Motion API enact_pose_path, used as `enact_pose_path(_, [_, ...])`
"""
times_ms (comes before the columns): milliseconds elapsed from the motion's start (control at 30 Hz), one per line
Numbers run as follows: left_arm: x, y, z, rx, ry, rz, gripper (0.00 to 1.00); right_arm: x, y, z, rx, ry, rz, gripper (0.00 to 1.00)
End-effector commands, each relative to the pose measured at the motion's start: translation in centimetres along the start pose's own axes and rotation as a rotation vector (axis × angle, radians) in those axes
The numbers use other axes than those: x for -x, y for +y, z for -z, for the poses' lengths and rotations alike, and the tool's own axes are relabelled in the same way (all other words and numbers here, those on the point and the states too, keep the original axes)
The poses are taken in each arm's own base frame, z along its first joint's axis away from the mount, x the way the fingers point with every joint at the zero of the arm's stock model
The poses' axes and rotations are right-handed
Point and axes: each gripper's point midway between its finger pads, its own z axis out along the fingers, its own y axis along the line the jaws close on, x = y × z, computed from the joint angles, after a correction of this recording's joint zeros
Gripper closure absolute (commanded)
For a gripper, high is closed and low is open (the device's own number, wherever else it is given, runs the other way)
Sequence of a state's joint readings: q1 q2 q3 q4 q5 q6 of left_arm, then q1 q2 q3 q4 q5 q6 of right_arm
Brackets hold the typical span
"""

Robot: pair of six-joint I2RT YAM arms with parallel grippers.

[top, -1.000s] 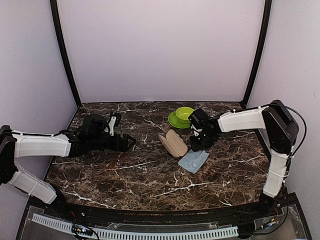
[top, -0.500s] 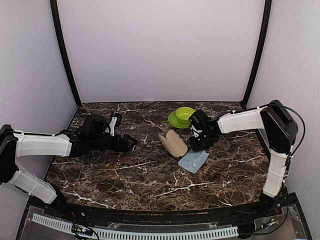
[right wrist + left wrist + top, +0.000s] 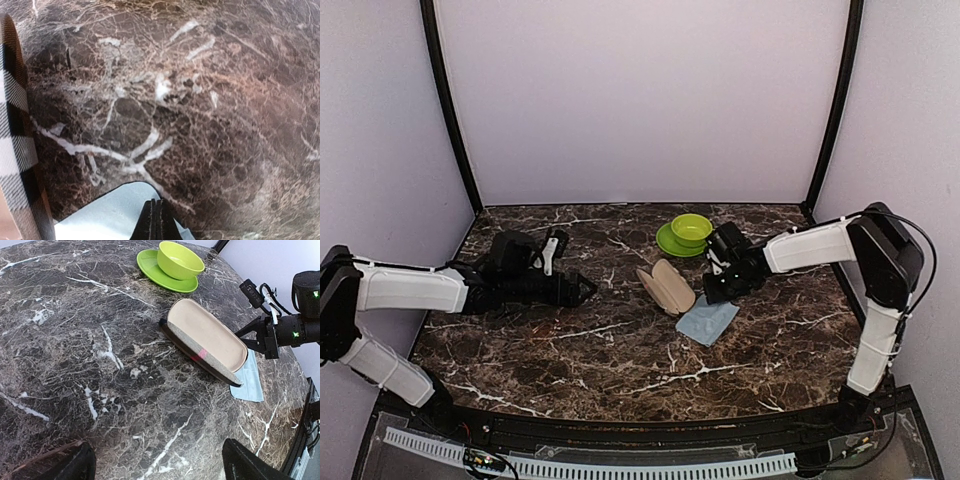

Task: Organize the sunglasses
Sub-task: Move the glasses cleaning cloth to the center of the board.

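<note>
Open sunglasses case (image 3: 666, 285) lies near the desk (image 3: 620, 360) centre, a bit toward the right edge. Its beige lining faces up and its plaid outer shell shows along the rim. In the left wrist view the case (image 3: 207, 340) runs diagonally, w/ a pink patch on the plaid side. The sunglasses themselves can't be picked out for sure; a brownish streak by the left arm's finger in that view is too blurred to name.

Touching the case's near-right end is a pale blue cloth (image 3: 708, 321), flat on the desk. Toward the back edge, just beyond the case, a lime green bowl (image 3: 691, 229) sits on a matching green plate (image 3: 667, 243).

Right end effector (image 3: 710, 293) is low over the desk btwn plate and cloth, fingers pressed together. In its own wrist view the end effector (image 3: 156, 220) has its tips over the cloth (image 3: 110, 210) edge, w/ the plaid case (image 3: 12, 125) at far left. Can't tell if any fabric is nipped.

Left end effector (image 3: 578, 289) lies low over the left half of the desk, well apart from the case and pointing at it. Its fingers (image 3: 75, 465) are spread wide, w/ bare marble showing btwn them.
</note>
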State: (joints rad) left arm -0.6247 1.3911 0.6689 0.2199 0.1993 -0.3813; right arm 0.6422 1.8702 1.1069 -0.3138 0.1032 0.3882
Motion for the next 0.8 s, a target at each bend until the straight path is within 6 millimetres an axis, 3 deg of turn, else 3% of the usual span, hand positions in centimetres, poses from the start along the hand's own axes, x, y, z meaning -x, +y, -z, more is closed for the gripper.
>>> enact_pose_path(0, [1.1, -1.3, -0.3, -0.065, -0.015, 0.007, 0.11, -3.1, -0.1, 0.2, 0.028, 0.065, -0.045, 1.0])
enact_pose_path(200, [0.6, -1.4, -0.7, -0.088, -0.002, 0.011, 0.13, -5.3, 1.6, 1.7, 0.059, 0.059, -0.063, 1.0])
enact_pose_path(367, [-0.2, -2.4, -1.3, -0.096, 0.016, -0.028, 0.14, -6.9, 4.5, 3.1, 0.098, 0.036, -0.055, 1.0])
enact_pose_path(633, [-2.9, -6.4, -2.5, -0.166, 0.08, -0.143, 0.16, -8.2, 9.7, 5.8, 0.252, -0.025, -0.039, 1.0])
enact_pose_path(767, [-4.6, -8.6, -3.0, -0.254, 0.129, -0.152, 0.17, -6.9, 10.8, 7.1, 0.304, -0.082, -0.053, 1.0])
